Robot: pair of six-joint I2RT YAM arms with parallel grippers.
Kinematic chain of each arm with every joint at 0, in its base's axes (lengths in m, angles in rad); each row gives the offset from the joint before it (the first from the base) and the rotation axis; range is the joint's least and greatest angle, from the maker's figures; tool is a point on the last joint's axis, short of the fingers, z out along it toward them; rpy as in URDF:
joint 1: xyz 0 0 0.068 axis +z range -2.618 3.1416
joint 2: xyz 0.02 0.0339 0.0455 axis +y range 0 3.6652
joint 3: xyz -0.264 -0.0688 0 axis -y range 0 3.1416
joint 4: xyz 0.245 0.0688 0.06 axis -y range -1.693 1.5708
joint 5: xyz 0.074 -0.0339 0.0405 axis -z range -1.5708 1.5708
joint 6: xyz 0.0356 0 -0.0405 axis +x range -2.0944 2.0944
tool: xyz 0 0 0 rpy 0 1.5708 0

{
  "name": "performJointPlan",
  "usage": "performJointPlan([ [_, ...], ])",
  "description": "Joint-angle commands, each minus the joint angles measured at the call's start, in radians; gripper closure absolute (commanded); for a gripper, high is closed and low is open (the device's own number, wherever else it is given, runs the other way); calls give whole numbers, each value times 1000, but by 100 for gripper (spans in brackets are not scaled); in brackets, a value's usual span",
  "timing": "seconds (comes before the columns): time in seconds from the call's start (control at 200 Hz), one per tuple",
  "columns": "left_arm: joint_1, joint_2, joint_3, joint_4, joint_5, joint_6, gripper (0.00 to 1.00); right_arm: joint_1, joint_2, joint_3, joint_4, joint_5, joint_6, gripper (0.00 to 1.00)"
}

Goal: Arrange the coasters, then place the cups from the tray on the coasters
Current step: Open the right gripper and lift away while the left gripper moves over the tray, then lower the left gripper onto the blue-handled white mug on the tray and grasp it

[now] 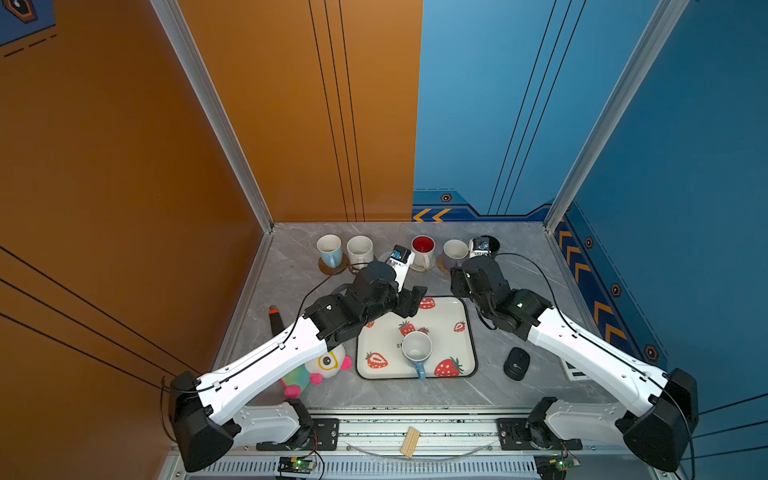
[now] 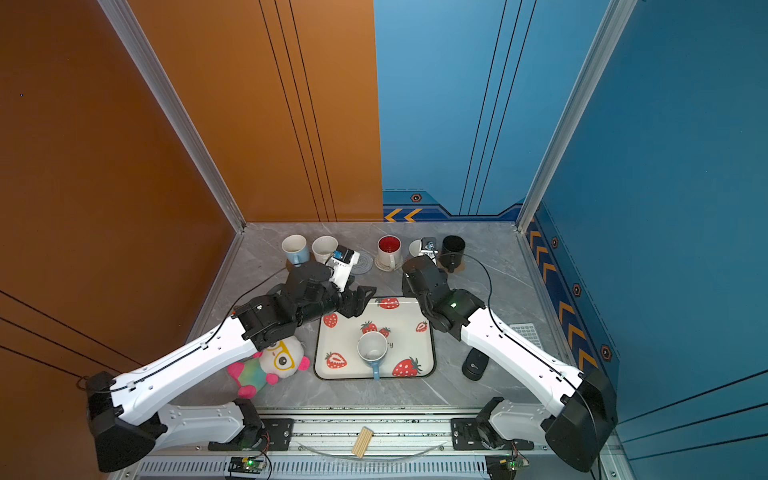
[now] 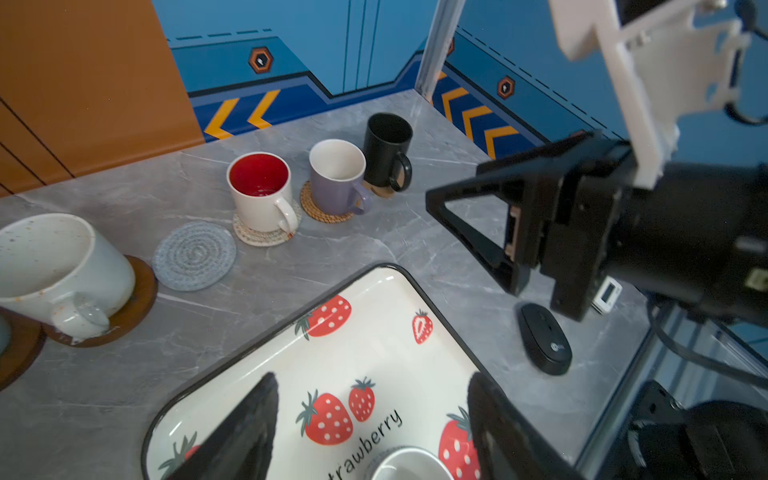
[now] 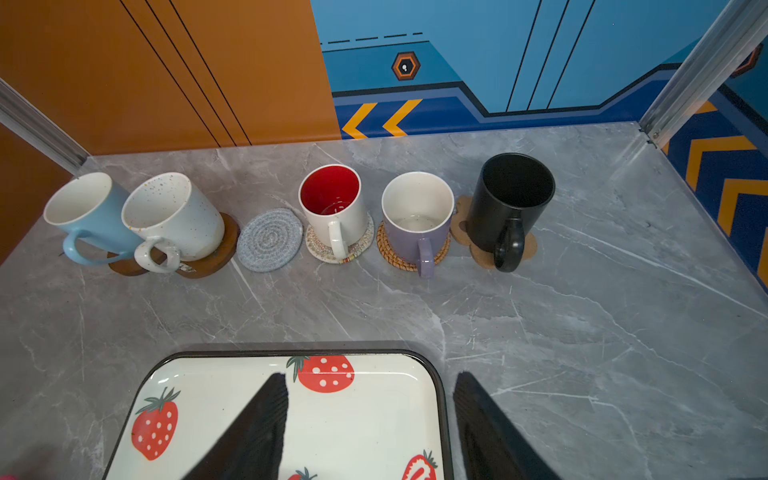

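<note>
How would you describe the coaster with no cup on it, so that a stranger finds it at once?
Go to the back of the grey table, beyond the strawberry tray. There, between the speckled cream mug and the white mug with the red inside, lies the grey woven coaster: round, flat, and the only mat with nothing standing on it.
</note>
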Motion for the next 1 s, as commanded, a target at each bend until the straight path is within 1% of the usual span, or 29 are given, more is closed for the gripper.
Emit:
performJointPlan([
  [0.0,-43,-4,3,-155,45,-30,27,-35,-27,-23,32,8,29,37],
  [0.07,-83,-7,-16,-192,31,-73,27,-40,-33,-28,33,-3,28,37],
  [0.2,-164,-18,-74,-204,70,-146,27,-50,-52,-47,38,-8,30,37],
  [0.31,-231,-18,-96,-253,35,-199,26,-61,-71,-67,49,-9,39,36],
  [0.431,-267,-4,-118,-261,76,-240,24,-71,-89,-89,62,-18,45,36],
  [0.541,-309,21,-118,-278,74,-274,23,-76,-97,-98,65,-17,51,36],
  [0.571,-318,26,-118,-277,74,-287,23,-78,-98,-102,68,-17,53,35],
  [0.596,-324,31,-149,-278,73,-295,23,-79,-100,-105,71,-18,54,35],
  [0.786,-357,95,-166,-278,75,-349,22,-83,-96,-110,80,-30,57,33],
  [0.997,-362,154,-174,-277,63,-395,21,-88,-88,-111,83,-37,59,33],
])
